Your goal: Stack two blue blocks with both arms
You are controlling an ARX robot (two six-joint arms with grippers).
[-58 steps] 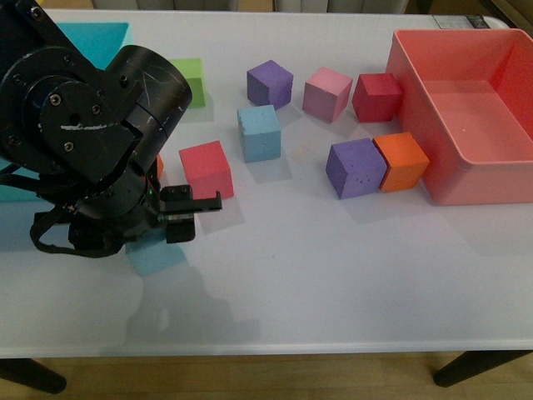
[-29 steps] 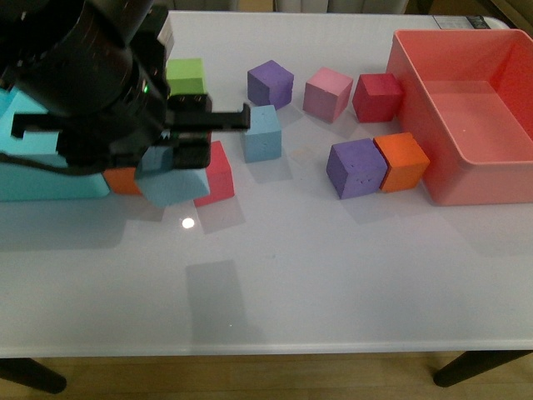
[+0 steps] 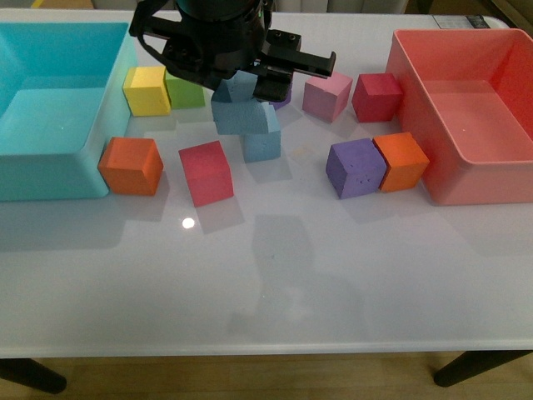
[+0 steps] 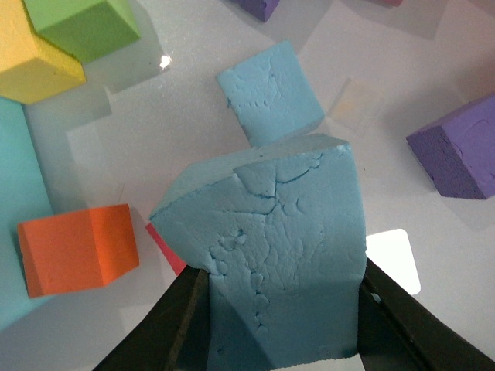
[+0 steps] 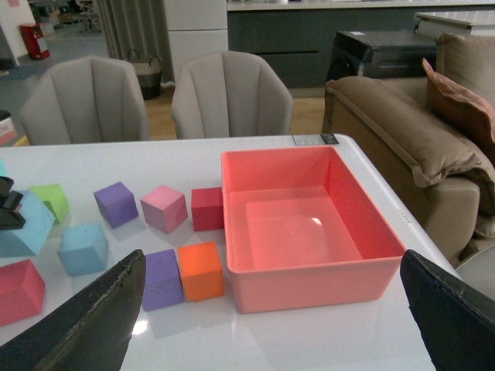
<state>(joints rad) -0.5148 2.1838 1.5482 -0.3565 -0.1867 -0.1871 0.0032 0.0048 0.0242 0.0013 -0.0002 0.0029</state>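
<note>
Across the white bench point(image 3: 333, 275), left fingers point(image 4: 174, 328) clamped on one blue block point(image 3: 237, 115) have carried it from the near edge to almost above the second blue block point(image 3: 261, 143), while right fingers point(image 5: 85, 325) gape empty.

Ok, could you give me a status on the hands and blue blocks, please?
Left hand shut on one blue block, aloft. Second blue block on table, unstacked, its top bare. Right hand open, empty.

txt: none legible | small label point(image 3: 463, 22) on table point(image 3: 333, 275) far edge — too blurry to read
</note>
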